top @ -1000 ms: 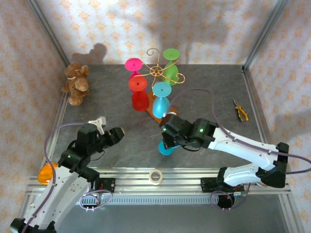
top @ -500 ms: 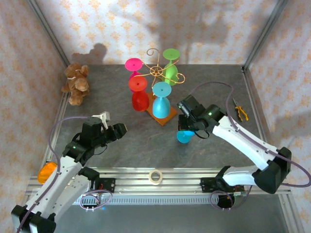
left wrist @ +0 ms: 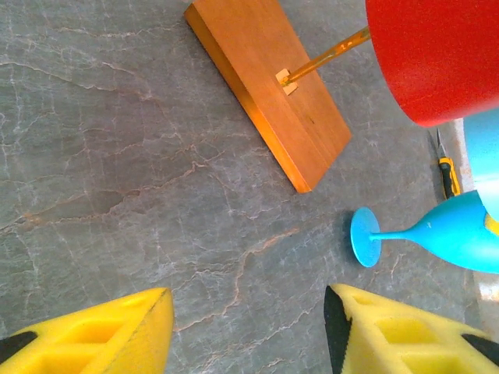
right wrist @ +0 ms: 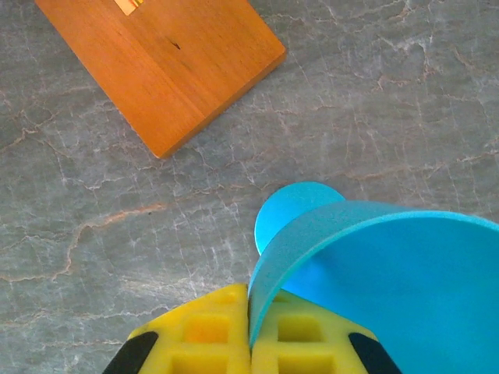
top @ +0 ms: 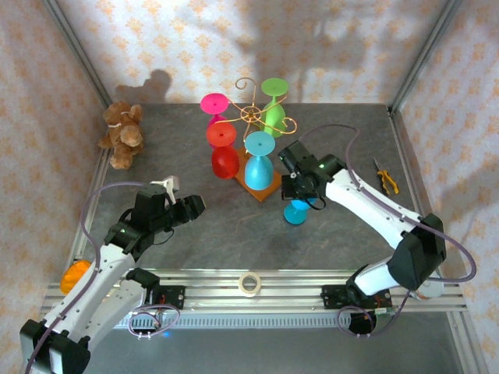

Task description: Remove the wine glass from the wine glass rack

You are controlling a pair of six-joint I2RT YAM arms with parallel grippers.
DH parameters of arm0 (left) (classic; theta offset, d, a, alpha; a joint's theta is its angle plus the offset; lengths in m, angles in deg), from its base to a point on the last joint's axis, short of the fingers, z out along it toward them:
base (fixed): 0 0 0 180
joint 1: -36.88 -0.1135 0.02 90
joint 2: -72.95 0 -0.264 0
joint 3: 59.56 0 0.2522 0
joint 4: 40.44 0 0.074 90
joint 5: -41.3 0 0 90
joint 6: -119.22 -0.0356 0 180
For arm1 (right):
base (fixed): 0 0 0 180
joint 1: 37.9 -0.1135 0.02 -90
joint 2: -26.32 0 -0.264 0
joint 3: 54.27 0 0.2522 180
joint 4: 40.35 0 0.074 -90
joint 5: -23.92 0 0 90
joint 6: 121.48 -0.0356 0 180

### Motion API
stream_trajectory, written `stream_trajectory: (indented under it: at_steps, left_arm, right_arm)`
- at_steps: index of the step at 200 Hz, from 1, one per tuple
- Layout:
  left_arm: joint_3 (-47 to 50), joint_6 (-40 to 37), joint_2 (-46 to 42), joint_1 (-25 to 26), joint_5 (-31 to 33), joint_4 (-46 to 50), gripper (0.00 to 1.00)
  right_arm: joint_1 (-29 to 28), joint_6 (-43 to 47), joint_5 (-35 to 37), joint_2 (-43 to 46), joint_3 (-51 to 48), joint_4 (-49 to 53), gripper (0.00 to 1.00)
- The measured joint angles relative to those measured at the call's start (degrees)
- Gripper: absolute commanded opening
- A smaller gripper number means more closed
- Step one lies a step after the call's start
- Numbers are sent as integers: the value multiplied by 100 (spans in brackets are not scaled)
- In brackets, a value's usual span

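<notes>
Here the right jaws pinch the blue glass by its bowl rim (tilted, at the rack's five o'clock); left jaws stand apart, empty.

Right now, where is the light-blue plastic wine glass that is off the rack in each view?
Top external: the light-blue plastic wine glass is just right of the picture's centre.
Left wrist: the glass at the right edge, foot pointing left.
Right wrist: the glass bottom right, rim in the shut yellow jaws.
Shared landmark: the orange-brown wooden base.
</notes>
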Motion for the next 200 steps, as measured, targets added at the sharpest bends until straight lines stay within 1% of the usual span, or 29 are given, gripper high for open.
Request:
stream_trajectory:
  at_steps: [84, 97, 109, 141, 164, 200]
  left_arm:
    - [0, -2, -87, 0, 103, 2, 54]
    - [0, -2, -87, 0, 105, 2, 54]
    - [0, -2, -87, 0, 107, 2, 54]
    - [0, -2, -92, 0, 122, 2, 53]
    - [0, -2, -138, 0, 129, 4, 53]
    - [0, -2, -190, 0, 131, 20, 53]
  right_arm:
    - [9, 11, 37, -210, 15, -177, 0]
    - [9, 11, 39, -223, 15, -219, 5]
    - [9, 9, 39, -247, 15, -243, 7]
    - [9, 0, 37, -275, 15, -299, 21]
    - [9, -4, 33, -275, 17, -332, 23]
    - [9, -7, 37, -275, 48, -369, 32]
